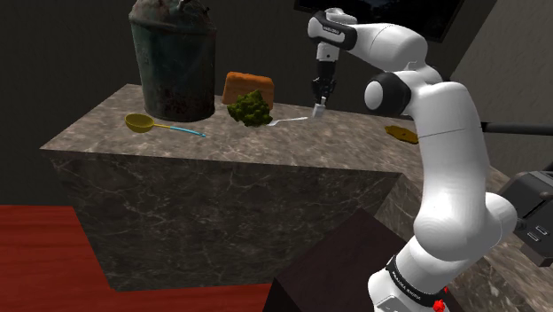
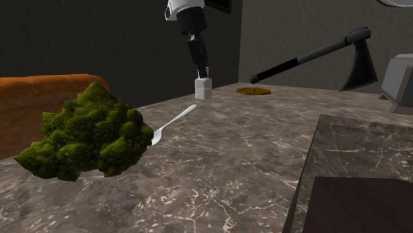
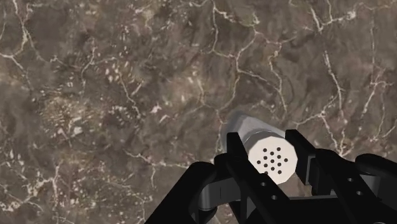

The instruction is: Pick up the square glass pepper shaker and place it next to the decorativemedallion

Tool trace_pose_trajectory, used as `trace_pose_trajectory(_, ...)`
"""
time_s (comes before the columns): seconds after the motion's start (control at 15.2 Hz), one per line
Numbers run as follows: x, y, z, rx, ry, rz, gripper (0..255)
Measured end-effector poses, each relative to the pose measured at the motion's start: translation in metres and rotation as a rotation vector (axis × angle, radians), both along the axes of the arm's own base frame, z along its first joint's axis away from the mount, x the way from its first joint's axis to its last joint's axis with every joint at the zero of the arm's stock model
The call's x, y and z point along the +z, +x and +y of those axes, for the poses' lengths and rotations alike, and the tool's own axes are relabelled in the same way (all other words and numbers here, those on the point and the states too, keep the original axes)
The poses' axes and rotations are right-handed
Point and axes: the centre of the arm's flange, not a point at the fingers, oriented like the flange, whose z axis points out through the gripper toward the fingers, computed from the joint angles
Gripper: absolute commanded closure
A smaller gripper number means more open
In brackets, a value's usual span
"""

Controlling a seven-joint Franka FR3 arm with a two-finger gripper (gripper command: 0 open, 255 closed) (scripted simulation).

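So the pincer (image 2: 202, 71) looks clamped on the cap of the white pepper shaker (image 2: 203, 89), with the fingers hugging both sides in the wrist view. The shaker's base seems to sit on the marble desk (image 2: 231, 165), so I'd say grab done, lift and carry left. The brownish medallion (image 2: 253, 91) lies flat on the desk nearby. The arm arches over from its stand, hand pointing straight down.
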Motion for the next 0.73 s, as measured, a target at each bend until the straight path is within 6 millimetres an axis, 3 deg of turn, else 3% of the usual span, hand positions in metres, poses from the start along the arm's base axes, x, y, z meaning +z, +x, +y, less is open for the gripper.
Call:
trace_pose_trajectory(0.2,0.014,0.000,0.001,0.000,0.000,0.000,255)
trace_pose_trajectory(0.33,0.017,-0.011,-0.008,0.000,0.000,0.001,255)
trace_pose_trajectory(0.73,0.017,-0.065,-0.062,-0.001,-0.001,0.001,255)
